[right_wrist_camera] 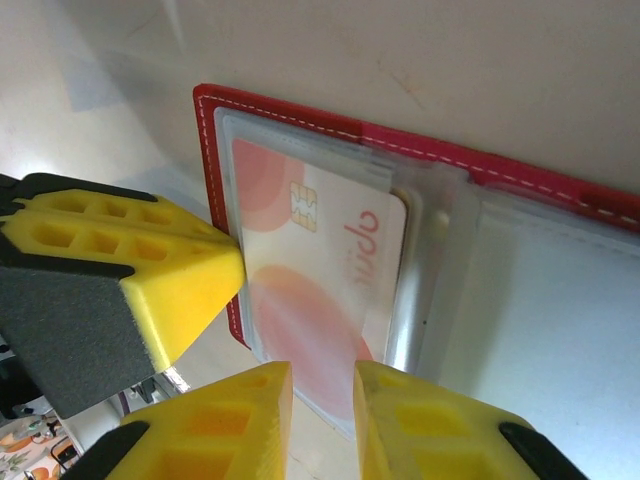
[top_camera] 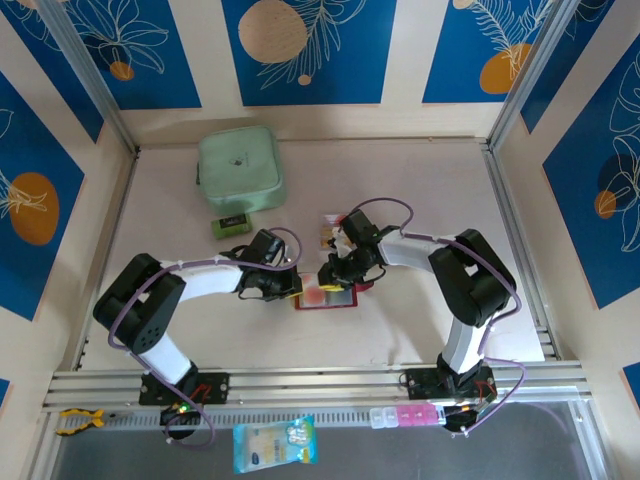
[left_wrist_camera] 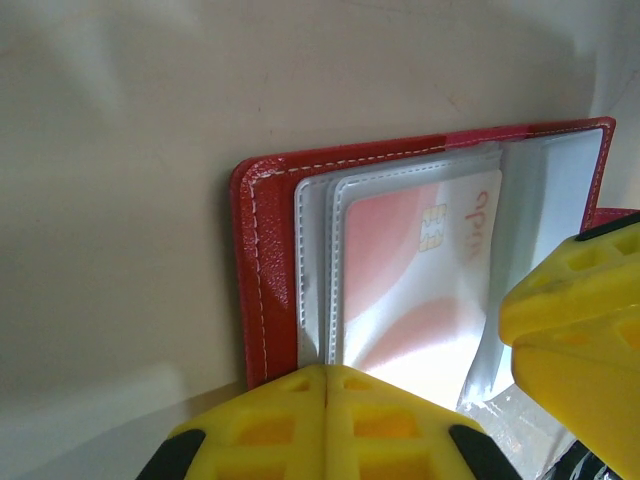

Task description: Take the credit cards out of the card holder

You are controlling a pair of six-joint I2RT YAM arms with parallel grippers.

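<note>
Right tool [right_wrist_camera: 322, 378], jaws astride card [right_wrist_camera: 315, 250] (near edge)

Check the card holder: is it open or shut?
Open: the card holder lies spread on the table, clear sleeves exposed, a whitish card with red marks inside one.

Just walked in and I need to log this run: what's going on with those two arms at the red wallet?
Both arms are working on the open card holder at the middle of the table. The left gripper is shut and rests on the holder's left edge, apparently pinning it. The right gripper has its jaws slightly apart at the edge of a whitish card with red marks, which sits inside its clear sleeve. That card is not out yet.
</note>
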